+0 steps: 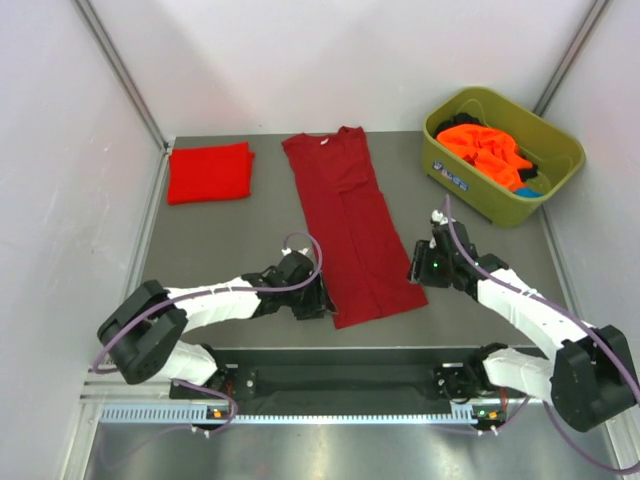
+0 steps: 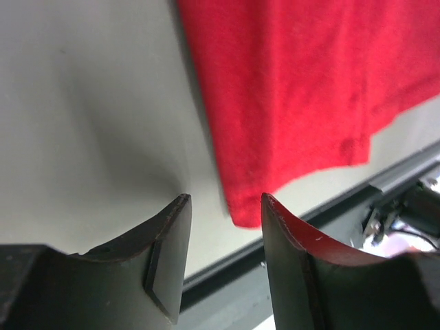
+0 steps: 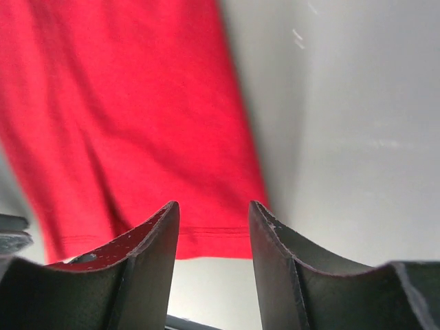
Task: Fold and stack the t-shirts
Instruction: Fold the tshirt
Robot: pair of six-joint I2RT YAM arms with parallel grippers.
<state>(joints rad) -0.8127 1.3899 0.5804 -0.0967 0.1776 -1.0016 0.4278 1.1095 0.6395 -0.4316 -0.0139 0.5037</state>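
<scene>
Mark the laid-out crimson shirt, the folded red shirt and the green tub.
crimson shirt [image 1: 350, 225], top view, middle of its body.
folded red shirt [image 1: 210, 172], top view, centre of the top layer.
green tub [image 1: 495, 200], top view, its near outer wall.

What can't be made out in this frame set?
- Top view: how many orange shirts lie in the tub; they are heaped together.
- Top view: blue item under them, mostly covered.
- Wrist views: crimson shirt blurred, cut off by frame edges.
</scene>
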